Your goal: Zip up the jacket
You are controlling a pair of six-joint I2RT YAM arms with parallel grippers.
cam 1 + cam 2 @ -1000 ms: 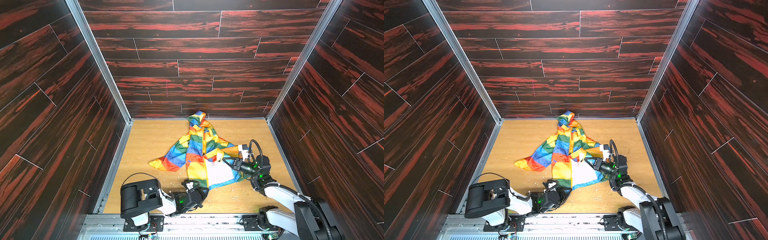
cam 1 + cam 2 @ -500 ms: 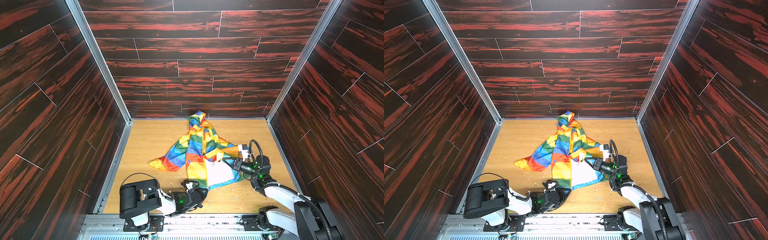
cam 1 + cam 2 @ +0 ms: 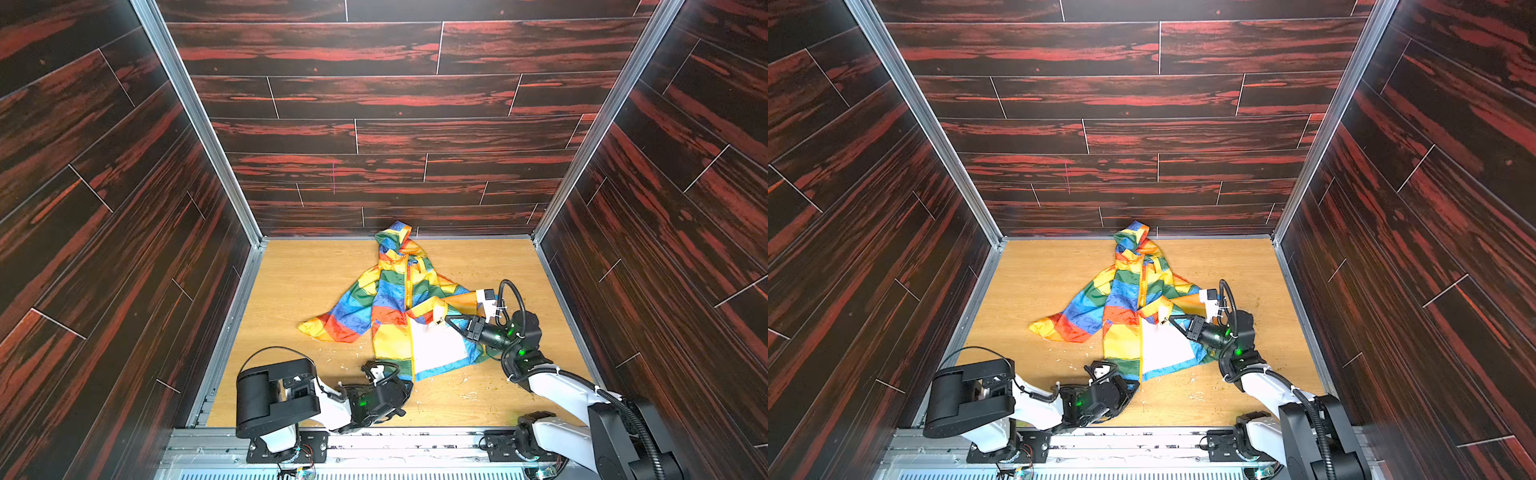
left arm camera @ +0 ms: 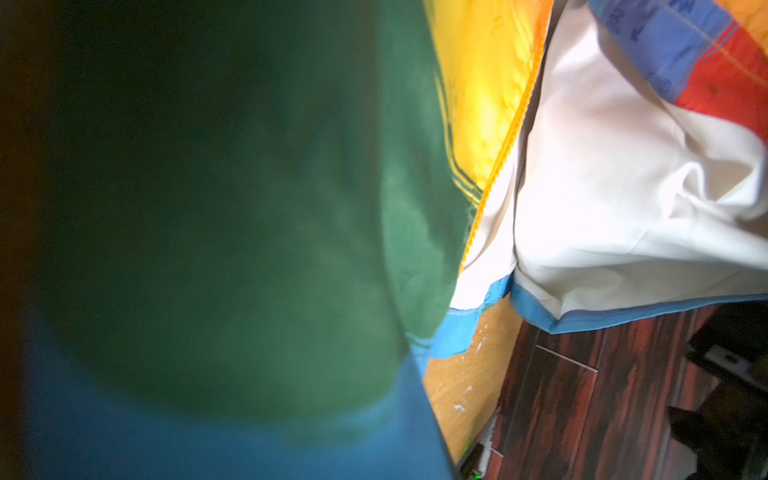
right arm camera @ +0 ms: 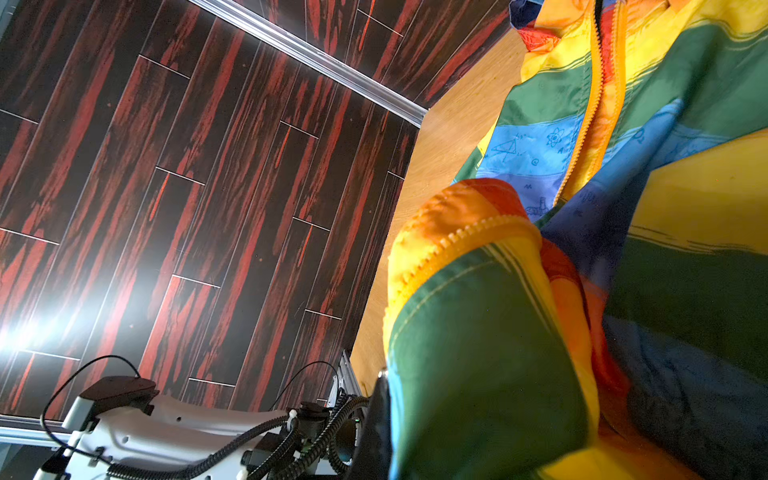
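Tan counter (image 3: 299, 282): left jaws still closing on the hem of the jacket (image 3: 388, 299), right jaws clamped on its folded front edge.

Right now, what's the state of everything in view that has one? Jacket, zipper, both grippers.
jacket: lying rumpled on the table, one front panel folded back, white lining showing.
zipper: open along the lower front; higher up it looks joined, but I can't confirm.
left gripper: nearly shut, still closing at the bottom hem.
right gripper: shut on the folded-back front edge.
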